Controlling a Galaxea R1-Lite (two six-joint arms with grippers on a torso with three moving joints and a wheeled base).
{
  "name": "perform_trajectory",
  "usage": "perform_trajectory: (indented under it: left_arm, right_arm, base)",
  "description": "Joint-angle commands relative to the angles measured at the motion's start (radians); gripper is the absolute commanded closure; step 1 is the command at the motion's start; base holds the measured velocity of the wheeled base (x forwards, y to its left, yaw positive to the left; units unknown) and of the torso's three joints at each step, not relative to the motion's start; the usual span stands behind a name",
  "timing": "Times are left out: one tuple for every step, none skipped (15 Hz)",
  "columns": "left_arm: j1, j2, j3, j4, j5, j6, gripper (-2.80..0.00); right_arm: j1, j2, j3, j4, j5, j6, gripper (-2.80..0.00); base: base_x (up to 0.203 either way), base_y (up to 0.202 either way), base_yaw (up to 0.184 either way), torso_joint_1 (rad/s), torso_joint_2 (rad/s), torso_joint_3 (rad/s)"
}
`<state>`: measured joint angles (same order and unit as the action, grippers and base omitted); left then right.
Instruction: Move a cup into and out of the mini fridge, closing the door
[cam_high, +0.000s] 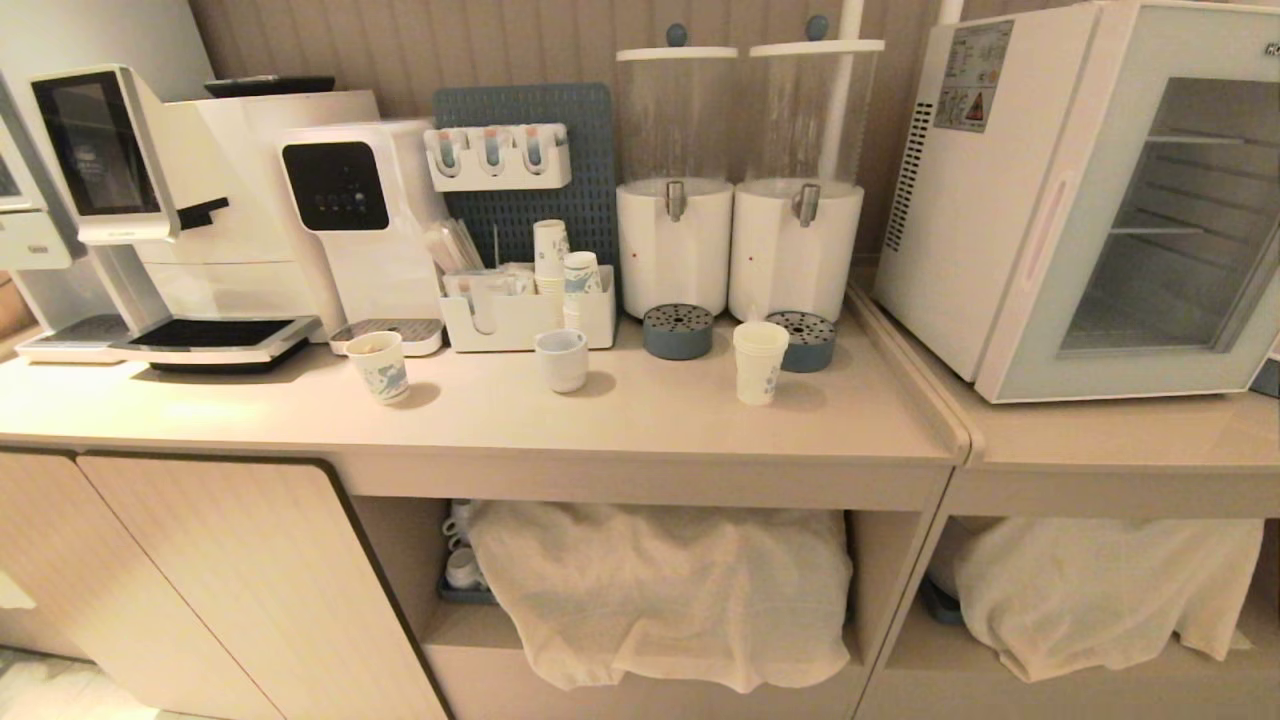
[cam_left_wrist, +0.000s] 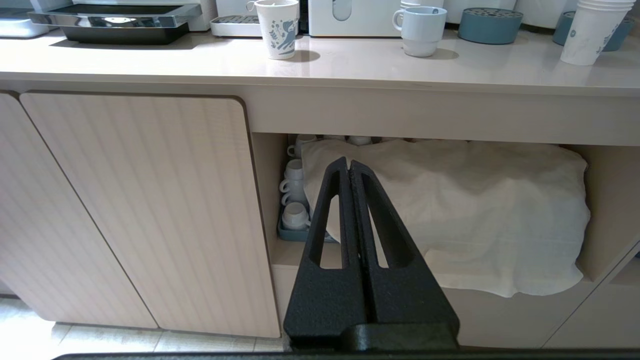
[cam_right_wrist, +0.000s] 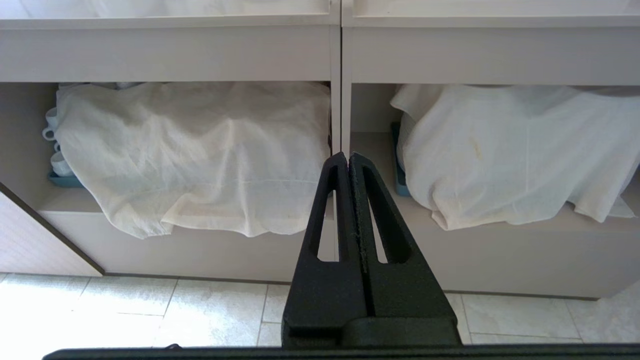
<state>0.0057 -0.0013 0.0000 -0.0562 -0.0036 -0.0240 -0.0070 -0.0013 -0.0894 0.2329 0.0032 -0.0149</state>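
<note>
Landmark = mini fridge (cam_high: 1090, 190), sitting on the lower counter section at far right, door (cam_high: 1150, 215) fully closed.

Left to right, placed off the fridge:
- Left gripper (cam_left_wrist: 348, 162): parked below counter height, well left of the fridge, facing the cabinet door and the cloth-covered shelf. Fingers pressed together, nothing held.
- Patterned paper cup (cam_high: 379, 366) and ceramic cup (cam_high: 561, 359): far left of the fridge, not targets.
- The cup (cam_high: 760, 361): tall nested white stack, upright on the counter (cam_high: 500, 420), left of the fridge, just in front of the right dispenser's blue drip tray (cam_high: 805, 340). Free-standing.
- Right gripper (cam_right_wrist: 348, 156): also low, aimed at the divider between the two open shelves. Fingers pressed together, empty.

Step in hand, my read: nothing started; door comes first. Advice:
- Raise the right arm, hook the recessed vertical handle (cam_high: 1045, 240) on the door's left edge; hinge looks to be on the far side, so expect it to swing out toward the right.
- Open wide before bringing the cup, shelves inside are thin and close together.
- Grip the cup mid-body, lightly; nested paper crushes and the stack may separate.

Writing: warning sticker (cam_high: 973, 76) on the fridge's vent side, text too small to read. Door's top corner shows "HO", cut off. Cup print unreadable.
</note>
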Motion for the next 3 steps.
perform_trajectory:
  left_arm:
    - [0.000,0.001,0.018,-0.001,0.001,0.000,0.00]
    - [0.000,0.001,0.018,-0.001,0.001,0.001,0.00]
    - [0.000,0.001,0.018,-0.001,0.001,0.001,0.00]
  right_arm:
    - [-0.001,0.001,0.000,0.000,0.000,0.001,0.00]
    - [0.001,0.000,-0.001,0.000,0.000,0.001,0.00]
    - [0.001,0.000,-0.001,0.000,0.000,0.001,0.00]
  base:
    - [0.000,0.000,0.000,0.000,0.00,0.000]
    - [0.000,0.000,0.000,0.000,0.00,0.000]
    - [0.000,0.000,0.000,0.000,0.00,0.000]
